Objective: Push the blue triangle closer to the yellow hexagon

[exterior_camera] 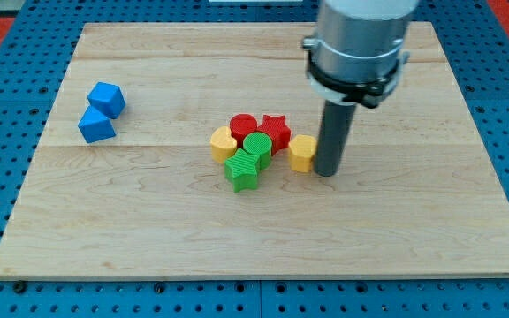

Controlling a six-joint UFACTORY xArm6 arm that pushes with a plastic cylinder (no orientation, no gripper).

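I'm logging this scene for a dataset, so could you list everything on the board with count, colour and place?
blue cube: one, blue, view's left, touching the triangle.
blue triangle: one, blue, just below the cube.
yellow heart: one, yellow, left end of the centre cluster.
red cylinder: one, red, cluster top.
red star: one, red, cluster's upper right.
green cylinder: one, green, cluster middle.
green star: one, green, cluster bottom.
yellow hexagon: one, yellow, cluster's right.
wooden board: one, light wood.
my tip: one, dark rod, right beside the hexagon.
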